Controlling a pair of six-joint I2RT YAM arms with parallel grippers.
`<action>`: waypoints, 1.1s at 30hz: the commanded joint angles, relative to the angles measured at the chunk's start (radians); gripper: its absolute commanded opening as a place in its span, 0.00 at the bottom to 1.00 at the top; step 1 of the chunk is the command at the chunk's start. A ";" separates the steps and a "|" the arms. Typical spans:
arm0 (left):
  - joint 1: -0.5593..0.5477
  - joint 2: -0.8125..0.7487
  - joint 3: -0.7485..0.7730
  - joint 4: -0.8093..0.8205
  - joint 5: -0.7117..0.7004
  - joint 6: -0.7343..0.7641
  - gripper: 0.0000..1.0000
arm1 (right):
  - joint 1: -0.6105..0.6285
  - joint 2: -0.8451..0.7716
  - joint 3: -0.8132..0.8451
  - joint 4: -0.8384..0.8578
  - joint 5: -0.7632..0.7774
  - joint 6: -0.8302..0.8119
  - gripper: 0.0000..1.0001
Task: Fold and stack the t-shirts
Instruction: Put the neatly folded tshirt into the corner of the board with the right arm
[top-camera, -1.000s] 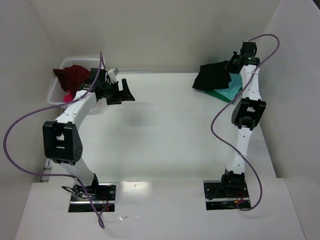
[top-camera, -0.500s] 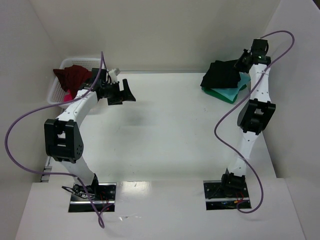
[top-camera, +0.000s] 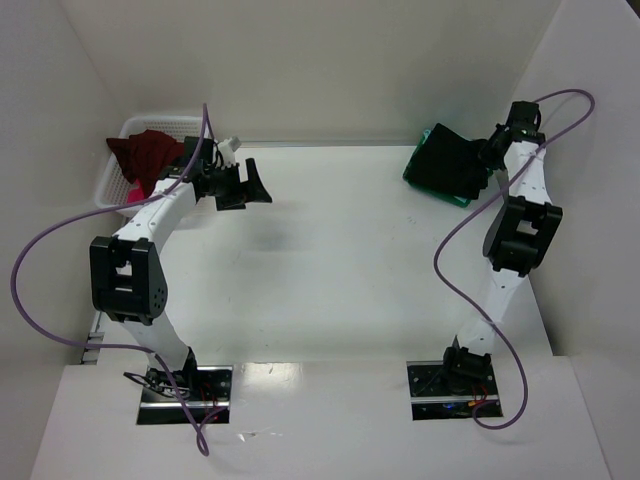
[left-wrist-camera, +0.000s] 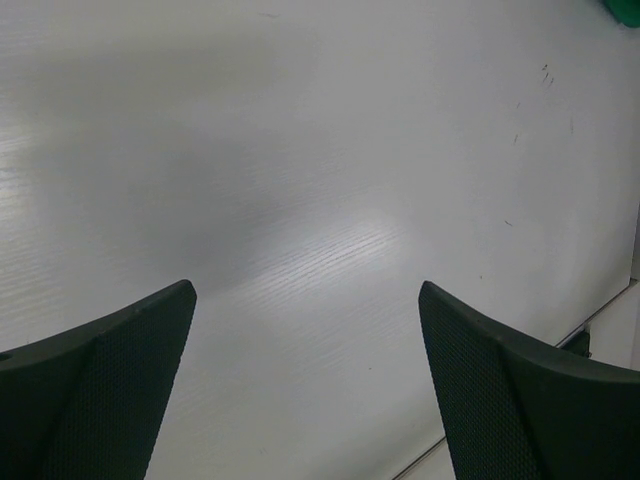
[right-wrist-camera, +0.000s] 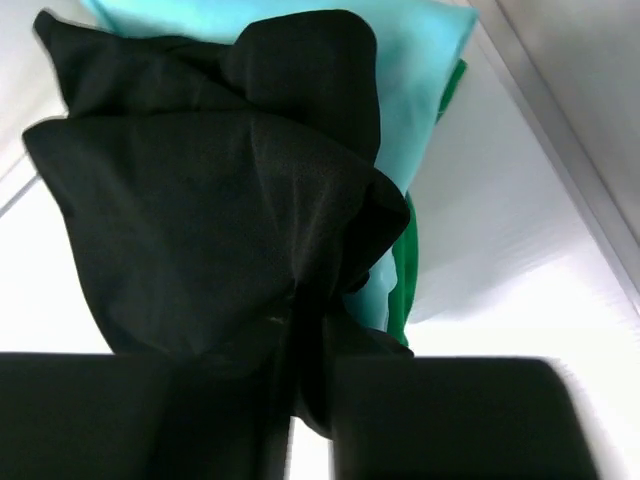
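In the upper left of the top view, the white lattice plastic basket (top-camera: 112, 185) sits against the wall. A crumpled maroon cloth t-shirt (top-camera: 148, 152) is heaped in it, with a scrap of pink cloth (top-camera: 131, 195) showing lower down.

Just right of the basket is my left gripper (top-camera: 245, 187). Its jaws are spread wide and have hold of nothing. In the left wrist view its two dark fingers (left-wrist-camera: 95, 400) frame only the bare white table top (left-wrist-camera: 320, 180).

At the upper right of the top view, my right gripper (top-camera: 487, 155) is pinched together on an edge of the large black cloth t-shirt (top-camera: 448, 160). In the right wrist view the black fabric (right-wrist-camera: 200, 200) bunches into the closed fingers (right-wrist-camera: 440, 420). The shirt drapes over a folded mint cloth t-shirt (right-wrist-camera: 410, 60), and a dark green cloth t-shirt (right-wrist-camera: 405, 270) peeks out under that at the right edge.
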 joint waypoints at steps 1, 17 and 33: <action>0.006 0.008 0.022 0.028 0.030 0.018 1.00 | -0.004 -0.094 -0.018 0.080 0.041 -0.007 0.39; 0.015 -0.133 0.012 0.019 -0.020 0.027 1.00 | 0.134 -0.667 -0.605 0.340 0.113 0.039 1.00; 0.015 -0.333 -0.019 -0.035 -0.239 0.085 1.00 | 0.189 -1.070 -0.915 0.309 0.004 0.085 1.00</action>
